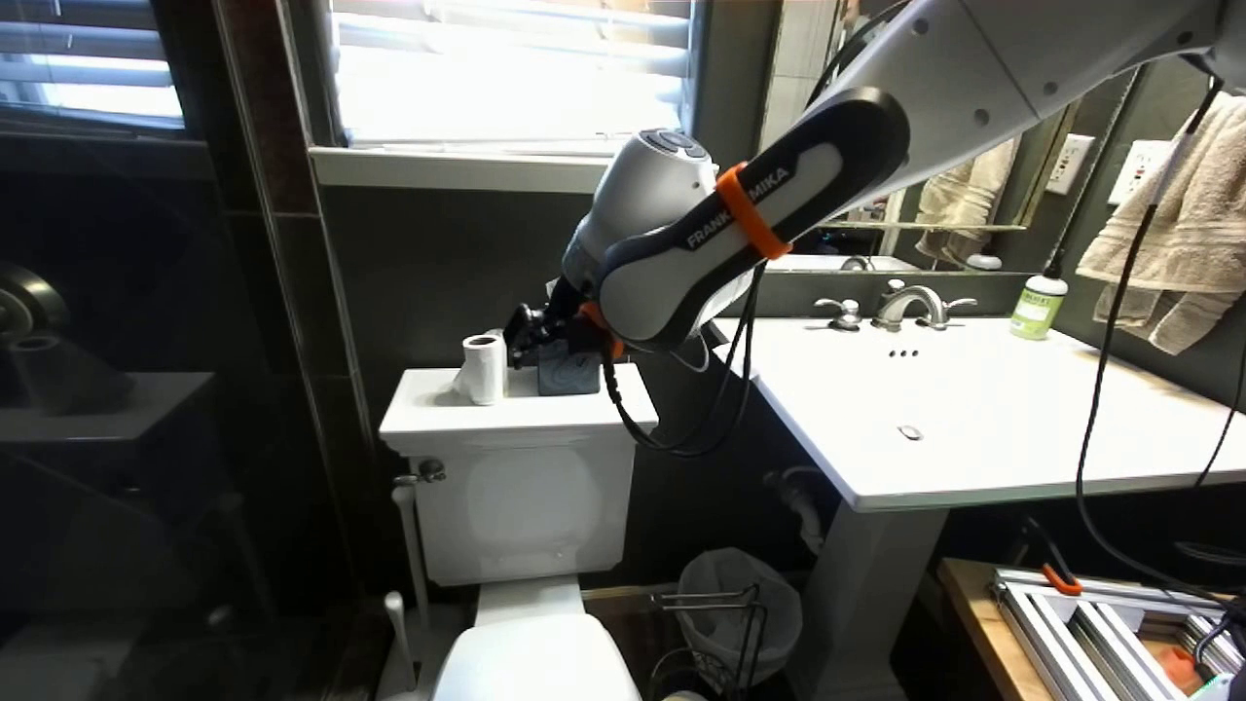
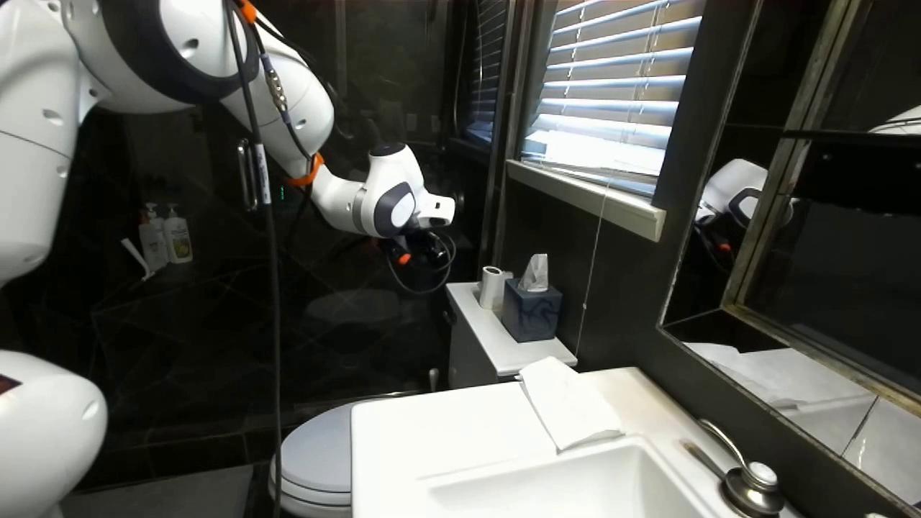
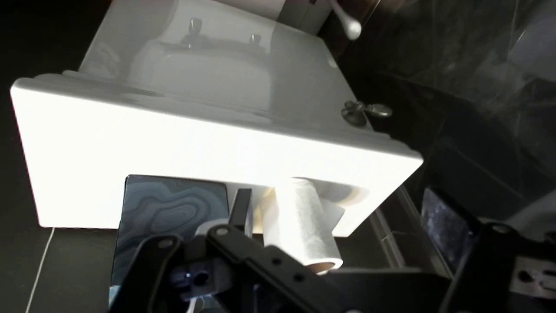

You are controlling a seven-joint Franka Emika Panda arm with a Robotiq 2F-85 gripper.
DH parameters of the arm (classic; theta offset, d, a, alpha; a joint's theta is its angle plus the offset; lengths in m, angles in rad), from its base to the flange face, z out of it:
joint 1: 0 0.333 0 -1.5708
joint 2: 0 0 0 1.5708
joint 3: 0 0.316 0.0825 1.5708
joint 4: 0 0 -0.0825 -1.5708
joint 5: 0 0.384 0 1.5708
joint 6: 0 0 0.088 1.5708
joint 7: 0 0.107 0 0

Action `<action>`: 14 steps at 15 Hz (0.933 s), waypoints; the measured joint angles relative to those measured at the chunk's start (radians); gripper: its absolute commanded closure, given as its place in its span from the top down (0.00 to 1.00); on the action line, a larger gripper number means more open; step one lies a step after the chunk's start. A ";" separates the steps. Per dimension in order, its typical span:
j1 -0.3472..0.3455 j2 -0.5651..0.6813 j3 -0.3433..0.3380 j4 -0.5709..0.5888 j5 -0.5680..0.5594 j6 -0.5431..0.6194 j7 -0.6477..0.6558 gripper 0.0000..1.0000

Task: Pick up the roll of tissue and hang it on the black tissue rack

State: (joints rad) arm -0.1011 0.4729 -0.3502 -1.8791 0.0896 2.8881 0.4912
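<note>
The white roll of tissue (image 1: 484, 373) stands upright on the toilet tank lid in both exterior views (image 2: 492, 289), its hollow centre facing up. A loose paper end sticks out at its side. In the wrist view the roll (image 3: 299, 221) appears between the fingers, nearer the left one. My gripper (image 1: 521, 336) is open and empty. In an exterior view the gripper (image 2: 421, 248) hangs above the roll's level, apart from it. The wide-spread fingers (image 3: 343, 217) show in the wrist view. The black wire tissue rack (image 1: 755, 623) stands low by the trash bin, its base partly cut off.
A dark tissue box (image 2: 532, 316) stands beside the roll on the tank lid (image 1: 428, 394), close to the left finger in the wrist view. The window sill (image 2: 583, 198) and wall are behind. The sink (image 1: 973, 419) is alongside. A lined trash bin (image 1: 769, 643) sits below.
</note>
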 measured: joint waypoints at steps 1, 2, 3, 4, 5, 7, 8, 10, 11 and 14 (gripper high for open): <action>0.022 0.029 -0.034 0.026 -0.001 0.018 0.053 1.00; 0.047 0.057 -0.071 0.049 -0.001 0.038 0.107 1.00; 0.077 0.082 -0.114 0.066 -0.005 0.059 0.158 1.00; 0.107 0.102 -0.153 0.079 -0.007 0.072 0.197 1.00; 0.125 0.116 -0.175 0.088 -0.007 0.079 0.218 1.00; 0.139 0.126 -0.187 0.095 -0.007 0.083 0.233 1.00; 0.139 0.126 -0.188 0.096 -0.007 0.083 0.234 1.00; 0.139 0.126 -0.190 0.098 -0.007 0.083 0.235 1.00; 0.139 0.128 -0.191 0.100 -0.007 0.083 0.235 1.00; 0.151 0.179 -0.215 0.135 -0.006 0.084 0.278 1.00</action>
State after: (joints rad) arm 0.0503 0.6522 -0.5653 -1.7446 0.0831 2.9720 0.7692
